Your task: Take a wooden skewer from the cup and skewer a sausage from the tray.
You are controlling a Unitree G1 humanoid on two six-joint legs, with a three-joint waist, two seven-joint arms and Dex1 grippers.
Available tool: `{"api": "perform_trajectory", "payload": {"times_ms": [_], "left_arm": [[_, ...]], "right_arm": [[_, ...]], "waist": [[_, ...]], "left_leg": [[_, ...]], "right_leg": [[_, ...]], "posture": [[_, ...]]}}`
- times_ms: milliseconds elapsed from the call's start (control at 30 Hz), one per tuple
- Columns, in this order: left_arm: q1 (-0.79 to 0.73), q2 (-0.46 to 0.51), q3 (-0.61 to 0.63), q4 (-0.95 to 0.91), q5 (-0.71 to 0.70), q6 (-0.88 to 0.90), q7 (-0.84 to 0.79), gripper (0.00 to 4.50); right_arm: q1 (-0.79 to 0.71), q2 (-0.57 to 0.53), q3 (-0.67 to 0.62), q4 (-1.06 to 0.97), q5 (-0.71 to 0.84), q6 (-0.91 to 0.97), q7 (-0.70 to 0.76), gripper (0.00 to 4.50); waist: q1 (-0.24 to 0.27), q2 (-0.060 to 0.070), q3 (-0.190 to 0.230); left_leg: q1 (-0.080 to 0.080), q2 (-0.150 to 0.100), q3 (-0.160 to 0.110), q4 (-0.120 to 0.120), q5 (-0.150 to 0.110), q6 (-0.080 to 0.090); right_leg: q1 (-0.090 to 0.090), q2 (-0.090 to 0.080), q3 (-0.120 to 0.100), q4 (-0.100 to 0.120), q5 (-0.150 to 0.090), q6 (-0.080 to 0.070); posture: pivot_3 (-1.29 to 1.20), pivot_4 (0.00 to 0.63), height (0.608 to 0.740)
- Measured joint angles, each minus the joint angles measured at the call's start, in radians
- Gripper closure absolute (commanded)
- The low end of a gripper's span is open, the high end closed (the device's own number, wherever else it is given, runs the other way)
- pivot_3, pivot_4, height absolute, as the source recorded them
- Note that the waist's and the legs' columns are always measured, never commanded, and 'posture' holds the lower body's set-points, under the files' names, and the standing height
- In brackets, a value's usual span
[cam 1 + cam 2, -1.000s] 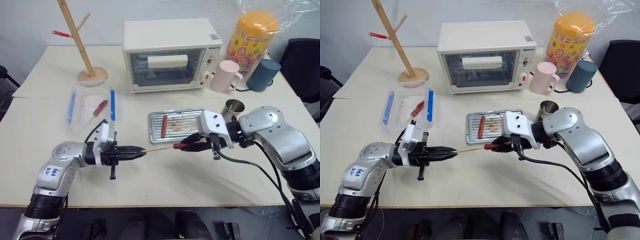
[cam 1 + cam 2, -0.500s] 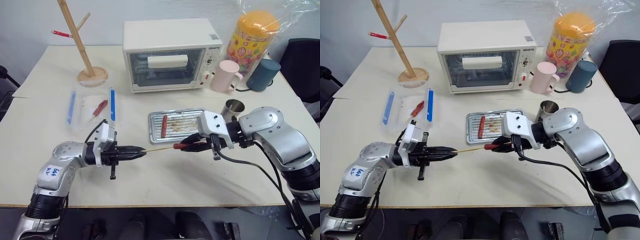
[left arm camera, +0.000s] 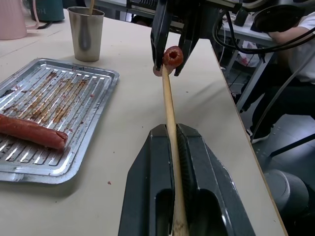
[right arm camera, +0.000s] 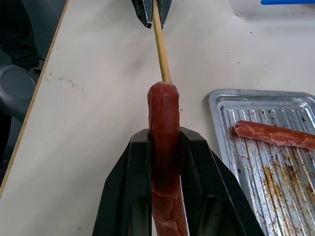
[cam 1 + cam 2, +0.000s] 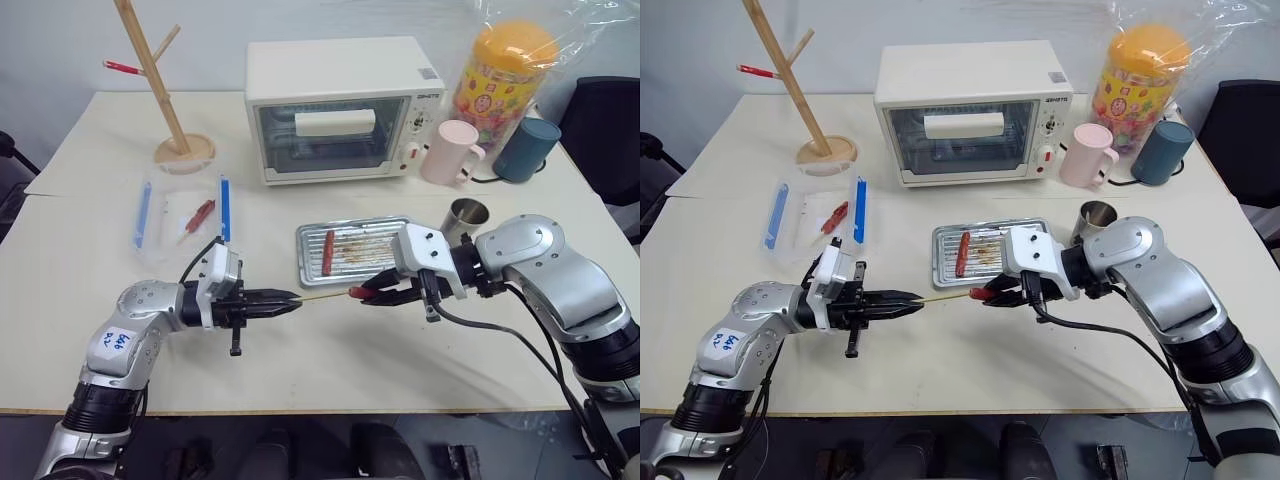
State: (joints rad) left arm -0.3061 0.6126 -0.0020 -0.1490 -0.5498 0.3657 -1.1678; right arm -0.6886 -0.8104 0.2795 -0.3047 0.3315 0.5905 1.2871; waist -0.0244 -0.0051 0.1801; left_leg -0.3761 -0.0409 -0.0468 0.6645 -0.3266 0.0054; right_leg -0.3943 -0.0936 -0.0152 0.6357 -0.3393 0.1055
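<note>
The wooden skewer, pinched by the left gripper, is met end-on by the sausage clamped in the right gripper — piercing barely begun, pushing through remains.

We see a wide cream-topped table against a plain pale grey wall, a black office chair at its far right corner, under even, soft light.
</note>
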Motion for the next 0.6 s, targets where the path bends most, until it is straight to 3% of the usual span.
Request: {"api": "perform_trajectory", "payload": {"times_ms": [600], "left_arm": [[-0.006, 0.093, 0.06, 0.003, -0.058, 0.054, -0.063, 4.5]], "right_arm": [[0.0, -0.008, 0.024, 0.013, -0.033, -0.003, 0.019, 3.74]], "waist": [[0.001, 0.0, 0.0]], "left_leg": [[0.0, 0.0, 0.0, 0.0, 0.0, 0.0]], "right_leg": [[0.0, 0.0, 0.0, 0.0, 0.0, 0.0]], "posture": [[0.0, 0.15, 0.74]]}}
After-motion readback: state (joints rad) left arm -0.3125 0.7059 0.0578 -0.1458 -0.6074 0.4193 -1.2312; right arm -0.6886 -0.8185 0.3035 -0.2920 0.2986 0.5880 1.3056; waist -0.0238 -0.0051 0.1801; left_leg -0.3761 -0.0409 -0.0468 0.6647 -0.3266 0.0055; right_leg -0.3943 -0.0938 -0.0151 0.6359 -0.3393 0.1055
